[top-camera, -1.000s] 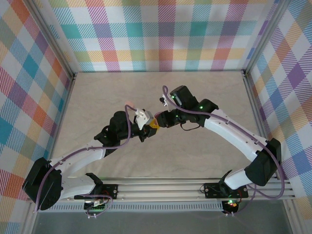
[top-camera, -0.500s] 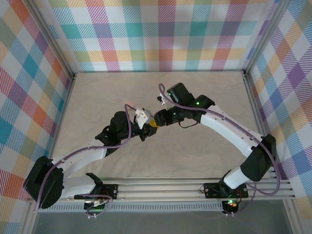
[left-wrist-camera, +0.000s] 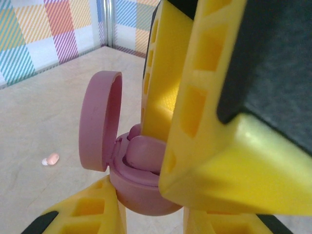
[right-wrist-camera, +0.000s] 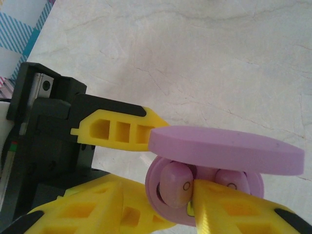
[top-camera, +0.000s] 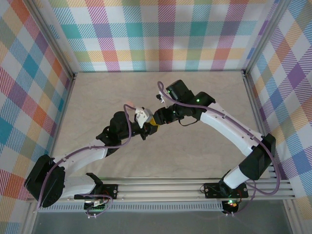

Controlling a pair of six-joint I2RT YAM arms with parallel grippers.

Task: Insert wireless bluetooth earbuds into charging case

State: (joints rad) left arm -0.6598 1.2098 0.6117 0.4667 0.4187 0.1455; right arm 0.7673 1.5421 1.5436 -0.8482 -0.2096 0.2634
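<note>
Hovering right at the mouth of the case, the right gripper (right-wrist-camera: 160,191) shows its jaws apart around an earbud (right-wrist-camera: 174,187) sitting in its well. One finger touches the bud and the other stands clear, so I read this as letting go, not gripping. Just beside it, a second earbud (right-wrist-camera: 228,178) lies in the neighbouring well. Over both hangs the lid (right-wrist-camera: 224,148), hinged open and tilted up. Underneath, the left gripper (left-wrist-camera: 146,208) is clamped on the base of the pink charging case (left-wrist-camera: 139,195), which appears to be held off the table (right-wrist-camera: 204,58), the two arms meeting mid-table in the overhead view. Further out, on the tabletop well apart from the case, a small pink loose object (left-wrist-camera: 50,159) lies on its own. So the step in hand looks like seating a bud, and it's in, or very nearly. Whether it is pushed fully home I can't tell from here. Next move, as I judge it: draw the right fingers straight back without dragging the bud along, left side holding the case steady, then tip the lid shut
</note>
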